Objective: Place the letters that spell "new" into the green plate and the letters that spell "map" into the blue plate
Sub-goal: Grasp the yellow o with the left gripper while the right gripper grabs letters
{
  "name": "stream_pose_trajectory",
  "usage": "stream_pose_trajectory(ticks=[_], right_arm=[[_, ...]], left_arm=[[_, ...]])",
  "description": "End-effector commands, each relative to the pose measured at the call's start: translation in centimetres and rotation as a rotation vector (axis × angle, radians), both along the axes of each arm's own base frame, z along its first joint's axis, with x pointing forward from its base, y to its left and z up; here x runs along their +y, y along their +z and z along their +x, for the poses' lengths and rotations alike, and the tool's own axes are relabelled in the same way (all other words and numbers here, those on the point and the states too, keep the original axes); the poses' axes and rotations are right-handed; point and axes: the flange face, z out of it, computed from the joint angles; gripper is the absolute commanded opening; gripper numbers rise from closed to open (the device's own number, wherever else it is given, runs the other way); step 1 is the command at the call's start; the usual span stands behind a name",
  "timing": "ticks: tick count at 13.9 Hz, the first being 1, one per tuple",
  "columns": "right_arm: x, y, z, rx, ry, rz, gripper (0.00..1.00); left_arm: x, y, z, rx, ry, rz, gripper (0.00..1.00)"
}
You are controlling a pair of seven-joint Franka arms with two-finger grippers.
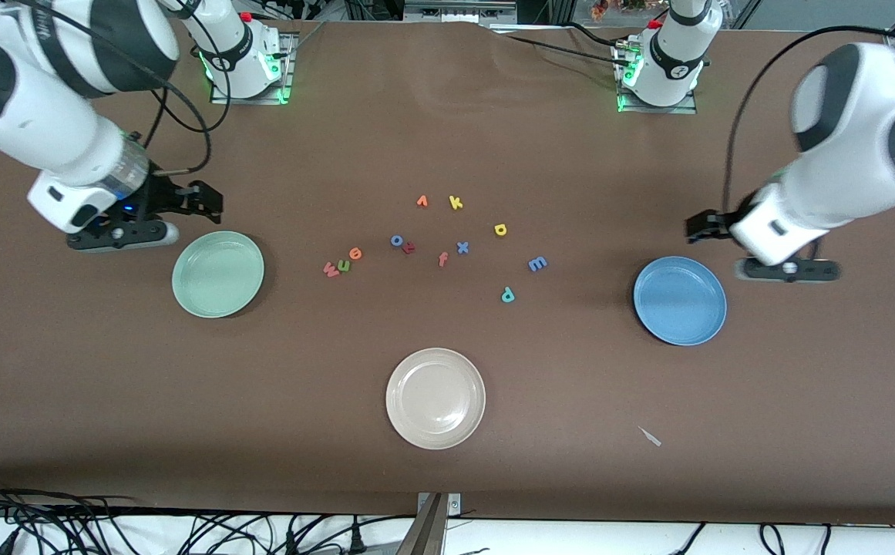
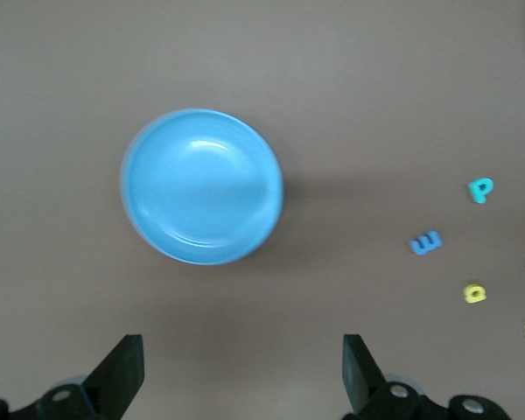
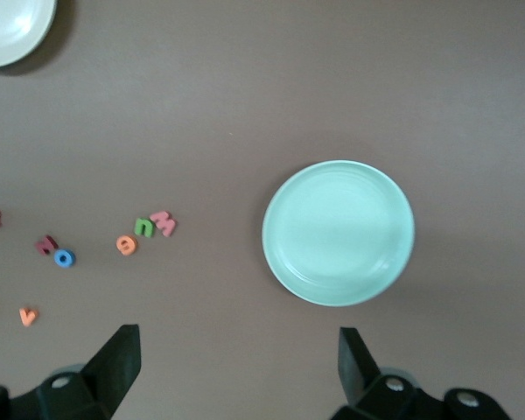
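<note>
The green plate [image 1: 218, 274] lies toward the right arm's end of the table and the blue plate [image 1: 680, 301] toward the left arm's end. Between them lie the red-salmon w [image 1: 331, 269], green n [image 1: 344, 265] and orange e [image 1: 355, 253] in a tight cluster. The yellow a [image 1: 500, 229], blue m [image 1: 537, 264] and teal p [image 1: 507, 294] lie spread apart. My right gripper [image 1: 204, 202] hangs open over bare table beside the green plate [image 3: 338, 232]. My left gripper [image 1: 700, 226] hangs open over bare table beside the blue plate [image 2: 201, 186]. Neither gripper holds anything.
A cream plate [image 1: 435, 398] lies nearer the front camera than the letters. Other letters lie among them: an orange v [image 1: 422, 201], a yellow k [image 1: 455, 203], a blue o [image 1: 397, 240], a dark red letter [image 1: 408, 247], an orange f [image 1: 442, 259] and a blue x [image 1: 462, 247].
</note>
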Motion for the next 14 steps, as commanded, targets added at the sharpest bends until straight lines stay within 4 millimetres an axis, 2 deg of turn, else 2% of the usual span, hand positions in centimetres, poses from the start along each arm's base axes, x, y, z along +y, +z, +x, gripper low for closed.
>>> stream_pose_trajectory(ticks=[1, 2, 4, 7, 11, 14], right_arm=[[1.9, -1.8, -1.5, -0.022, -0.071, 0.008, 1.0], [2.3, -2.7, -1.7, -0.027, -0.096, 0.009, 1.0], [3.5, -5.1, -2.1, -0.044, -0.157, 0.018, 1.0], [6.5, -8.5, -2.5, -0.049, -0.282, 0.037, 1.0], [9.7, -12.4, -2.4, -0.043, -0.414, 0.067, 1.0], [11.0, -15.9, -2.0, -0.034, -0.55, 0.084, 1.0]], left_arm=[[-7.4, -2.7, -0.6, 0.017, 0.022, -0.001, 1.0], [-9.5, -3.9, -1.4, 0.023, 0.046, -0.025, 1.0], [-12.3, -6.5, -3.2, 0.005, 0.084, -0.047, 1.0], [-18.3, -10.8, -7.5, -0.049, 0.167, -0.048, 1.0], [-21.8, -16.7, -12.2, -0.112, 0.24, -0.093, 1.0], [-25.4, -21.2, -15.0, -0.112, 0.261, -0.056, 1.0]])
